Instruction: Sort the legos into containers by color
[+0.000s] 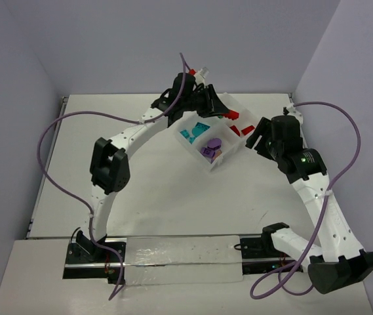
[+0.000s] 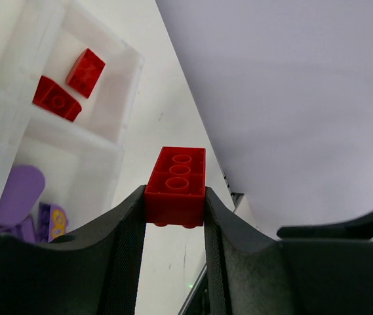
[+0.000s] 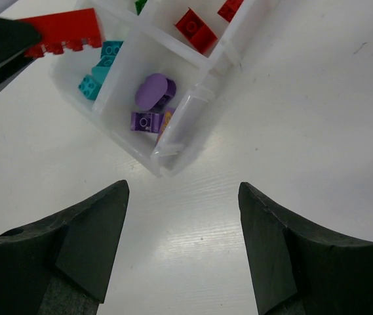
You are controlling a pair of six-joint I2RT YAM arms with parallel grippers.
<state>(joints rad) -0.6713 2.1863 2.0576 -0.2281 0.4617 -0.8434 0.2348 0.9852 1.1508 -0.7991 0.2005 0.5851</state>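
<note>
My left gripper (image 2: 174, 194) is shut on a red lego brick (image 2: 177, 184) and holds it in the air above the clear tray (image 1: 199, 155), at the tray's far side (image 1: 224, 110). The held brick also shows in the right wrist view (image 3: 65, 30). The tray's compartments hold two red bricks (image 2: 68, 84), purple pieces (image 3: 152, 98), teal bricks (image 3: 101, 65) and a bit of green (image 3: 139, 5). My right gripper (image 3: 183, 197) is open and empty, hovering over the bare table just right of the tray's near corner (image 1: 257, 134).
The white table (image 1: 147, 190) is bounded by grey walls at the back and sides. A purple cable (image 1: 75, 118) loops over the table on the left, and another loops on the right (image 1: 350, 131).
</note>
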